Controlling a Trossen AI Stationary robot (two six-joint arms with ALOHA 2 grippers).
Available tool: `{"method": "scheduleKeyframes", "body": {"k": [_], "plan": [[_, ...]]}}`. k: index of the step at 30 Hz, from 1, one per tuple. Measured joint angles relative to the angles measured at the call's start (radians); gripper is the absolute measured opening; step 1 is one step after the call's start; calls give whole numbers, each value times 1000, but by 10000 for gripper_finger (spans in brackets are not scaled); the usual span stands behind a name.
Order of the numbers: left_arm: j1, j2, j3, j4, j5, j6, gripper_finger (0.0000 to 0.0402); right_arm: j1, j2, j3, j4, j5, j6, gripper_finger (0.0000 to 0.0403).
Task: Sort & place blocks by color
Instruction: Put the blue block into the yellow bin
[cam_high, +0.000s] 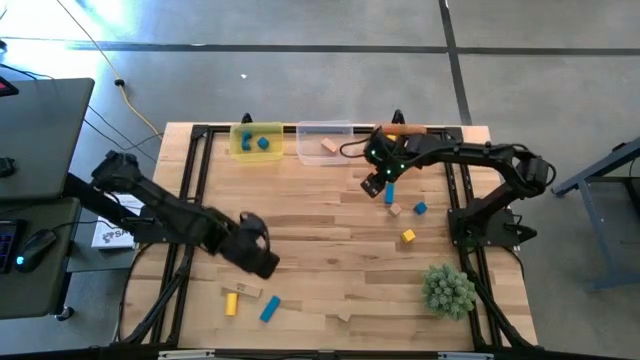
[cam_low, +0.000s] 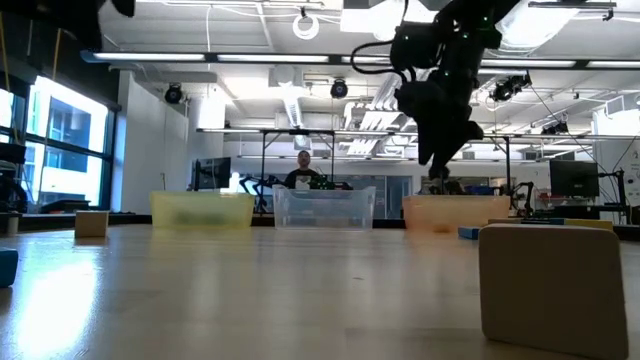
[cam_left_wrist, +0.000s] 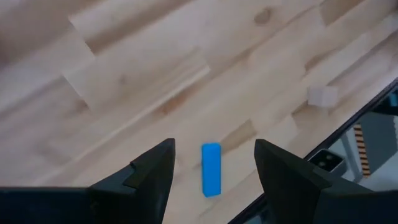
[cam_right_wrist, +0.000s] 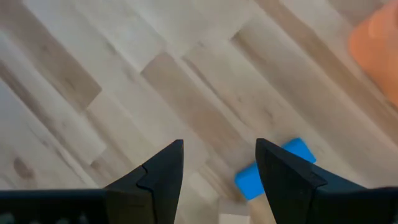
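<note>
Both end effectors gape empty over the wood-grain tabletop (cam_high: 320, 220): left end effector (cam_left_wrist: 211, 163) above a smooth blue bar (cam_left_wrist: 211, 169), right end effector (cam_right_wrist: 219, 163) beside another blue bar (cam_right_wrist: 249, 177).

The high view looks straight down on the desk (cam_high: 330, 220). The low view faces level across it. Both wrist views look closely down at its boards.

No legible text, label or number on anything.

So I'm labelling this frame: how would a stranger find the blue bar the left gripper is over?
Start at the table's near edge on the left arm's side. A yellow bar lies there beside the blue bar; it is the only blue piece at that edge.
</note>
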Motion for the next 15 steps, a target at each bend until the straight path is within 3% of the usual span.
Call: {"method": "scheduleKeyframes", "body": {"k": [15], "plan": [[-178, 258, -1, 191, 4, -309, 211, 98, 0, 0, -23, 62, 1, 188]]}}
